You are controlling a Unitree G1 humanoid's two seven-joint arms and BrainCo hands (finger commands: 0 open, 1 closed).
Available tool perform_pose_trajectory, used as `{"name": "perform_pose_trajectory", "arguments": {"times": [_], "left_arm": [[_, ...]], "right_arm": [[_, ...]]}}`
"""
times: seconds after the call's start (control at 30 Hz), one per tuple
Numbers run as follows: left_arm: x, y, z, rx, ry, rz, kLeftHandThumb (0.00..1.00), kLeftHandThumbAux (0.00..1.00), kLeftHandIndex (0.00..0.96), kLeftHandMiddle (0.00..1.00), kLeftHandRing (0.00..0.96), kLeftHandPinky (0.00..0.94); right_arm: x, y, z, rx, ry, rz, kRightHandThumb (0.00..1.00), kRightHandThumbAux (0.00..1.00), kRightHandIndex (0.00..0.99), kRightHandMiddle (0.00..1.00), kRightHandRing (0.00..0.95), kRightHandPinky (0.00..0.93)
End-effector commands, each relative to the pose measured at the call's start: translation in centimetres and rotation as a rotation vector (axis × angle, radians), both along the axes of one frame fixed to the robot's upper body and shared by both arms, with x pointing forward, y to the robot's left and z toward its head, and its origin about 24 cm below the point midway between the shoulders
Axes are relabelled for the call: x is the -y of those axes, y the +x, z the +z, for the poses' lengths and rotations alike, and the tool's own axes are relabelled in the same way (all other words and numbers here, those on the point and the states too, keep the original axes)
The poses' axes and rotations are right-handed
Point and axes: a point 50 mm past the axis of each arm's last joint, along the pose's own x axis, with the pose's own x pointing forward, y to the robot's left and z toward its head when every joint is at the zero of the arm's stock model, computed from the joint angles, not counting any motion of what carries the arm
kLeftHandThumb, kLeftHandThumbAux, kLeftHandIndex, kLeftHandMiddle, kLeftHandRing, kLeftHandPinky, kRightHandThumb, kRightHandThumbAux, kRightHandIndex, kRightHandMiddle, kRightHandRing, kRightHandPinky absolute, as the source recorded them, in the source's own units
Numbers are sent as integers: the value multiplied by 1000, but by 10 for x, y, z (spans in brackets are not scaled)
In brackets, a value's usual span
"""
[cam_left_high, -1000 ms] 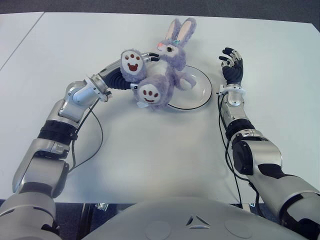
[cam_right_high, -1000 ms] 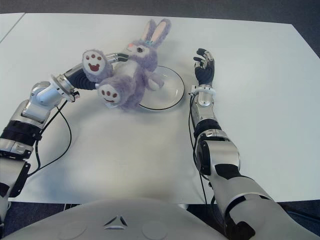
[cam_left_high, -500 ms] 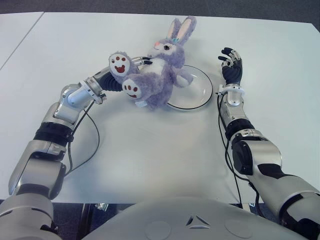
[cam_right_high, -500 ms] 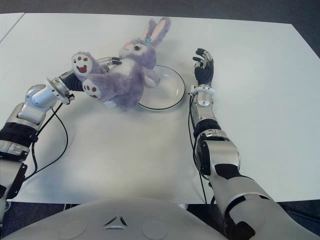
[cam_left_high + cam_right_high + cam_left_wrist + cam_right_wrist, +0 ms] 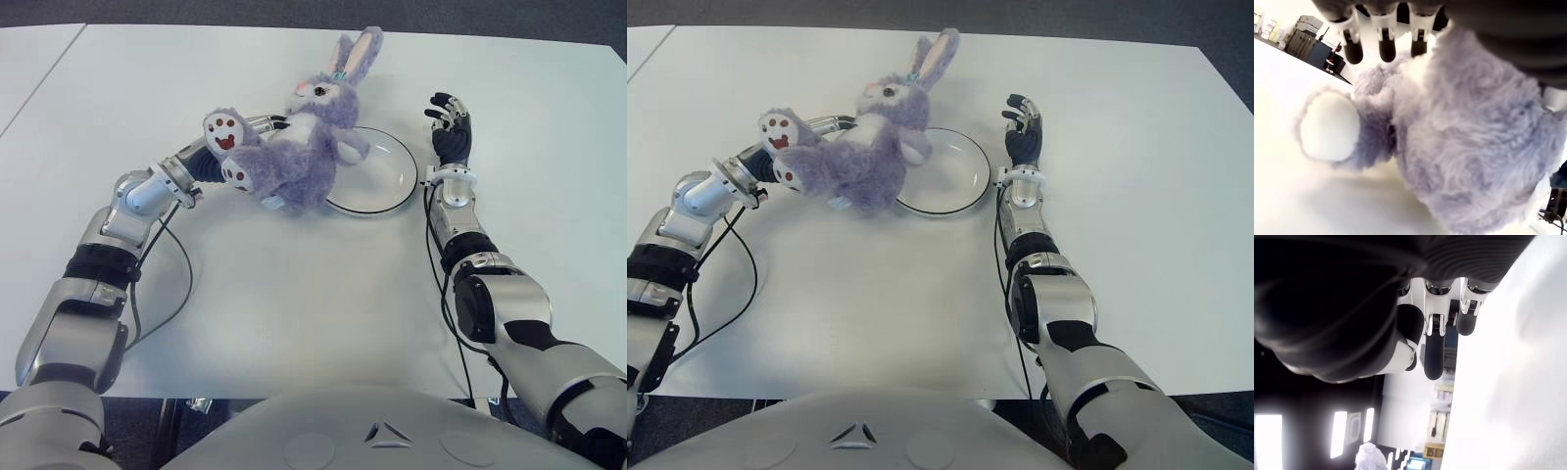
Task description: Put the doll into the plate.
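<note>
Since a second ago the doll [image 5: 294, 157] has tipped leftward, half over the plate [image 5: 387, 181]; left hand [image 5: 230, 147] fingers are spread open beside it, right hand [image 5: 453, 132] fingers hang relaxed.

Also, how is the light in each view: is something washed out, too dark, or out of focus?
Eye views: even light, with the doll, plate and table clear. Left wrist view: the doll's paw is washed out, and the near fur looks soft. Right wrist view: the right hand is mostly a dark silhouette against a bright table.
</note>
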Motion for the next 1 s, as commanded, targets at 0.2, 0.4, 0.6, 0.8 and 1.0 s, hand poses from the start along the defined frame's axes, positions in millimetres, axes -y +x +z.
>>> {"name": "perform_pose_trajectory", "arguments": {"times": [0.2,0.4,0.6,0.8,1.0], "left_arm": [[-4,-4,-28,-88,12,26,323,363,0,0,0,0],[-1,-2,-32,55,-219,138,491,559,241,515,541,549],[20,0,-21,250,-401,181,696,681,422,809,811,837],[36,3,-10,365,-531,172,722,695,441,857,852,868],[52,7,13,518,-598,132,727,697,443,877,870,876]], "right_arm": [[-41,-102,-146,-534,82,20,975,871,239,230,266,63],[-41,-102,-146,-550,72,25,883,879,247,225,264,62],[-39,-102,-147,-560,48,33,849,895,248,235,257,55],[-39,-101,-146,-553,60,29,854,904,249,236,246,60],[-39,-101,-147,-562,67,34,783,920,235,241,243,92]]}}
